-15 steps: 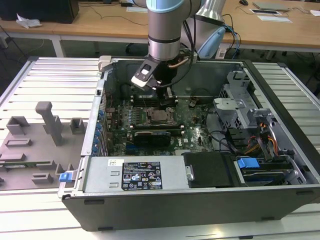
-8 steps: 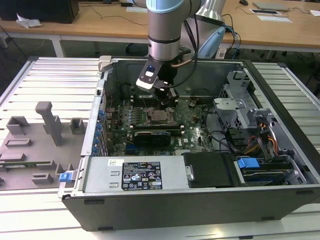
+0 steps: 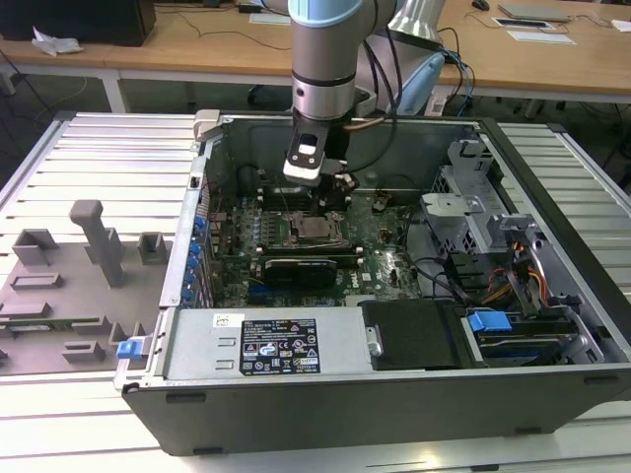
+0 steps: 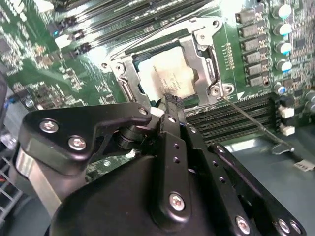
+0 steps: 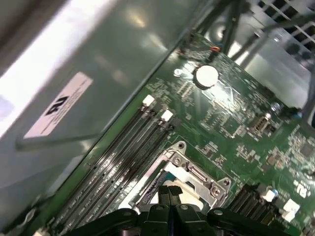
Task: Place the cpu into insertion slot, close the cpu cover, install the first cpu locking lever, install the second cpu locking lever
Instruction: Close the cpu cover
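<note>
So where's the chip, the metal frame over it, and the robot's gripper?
the cpu [image 4: 168, 73]: second wrist view, middle of its pale metal top.
the cpu cover [image 4: 205, 56]: second wrist view, one side bar of the frame.
the gripper [image 4: 171, 100]: second wrist view, tip of its shut fingers.

The pale silvery cpu [image 4: 170, 76] lies flat in the black insertion slot [image 4: 141, 90] on the green board [image 4: 29, 73], with the metal cpu cover [image 4: 205, 54] folded down around it.
</note>
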`<control>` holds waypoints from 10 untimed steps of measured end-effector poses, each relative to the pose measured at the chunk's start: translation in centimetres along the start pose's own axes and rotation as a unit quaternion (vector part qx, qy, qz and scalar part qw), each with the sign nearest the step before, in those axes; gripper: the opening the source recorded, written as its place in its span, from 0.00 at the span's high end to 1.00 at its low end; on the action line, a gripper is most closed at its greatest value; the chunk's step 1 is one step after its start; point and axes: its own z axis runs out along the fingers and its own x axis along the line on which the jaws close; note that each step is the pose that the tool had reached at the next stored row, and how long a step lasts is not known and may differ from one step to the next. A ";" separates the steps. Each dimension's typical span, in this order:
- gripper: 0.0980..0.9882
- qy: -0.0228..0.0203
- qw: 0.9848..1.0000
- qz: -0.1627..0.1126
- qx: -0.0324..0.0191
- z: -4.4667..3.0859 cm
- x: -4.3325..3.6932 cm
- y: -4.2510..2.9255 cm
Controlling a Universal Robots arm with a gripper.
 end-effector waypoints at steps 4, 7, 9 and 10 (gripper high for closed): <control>0.99 0.002 0.999 -0.044 -0.002 0.01 0.00 0.00; 0.99 0.004 0.996 -0.084 -0.003 0.01 0.00 0.00; 0.99 0.004 0.995 -0.102 -0.004 0.02 0.00 0.00; 0.99 0.005 0.993 -0.118 -0.004 0.02 0.00 0.00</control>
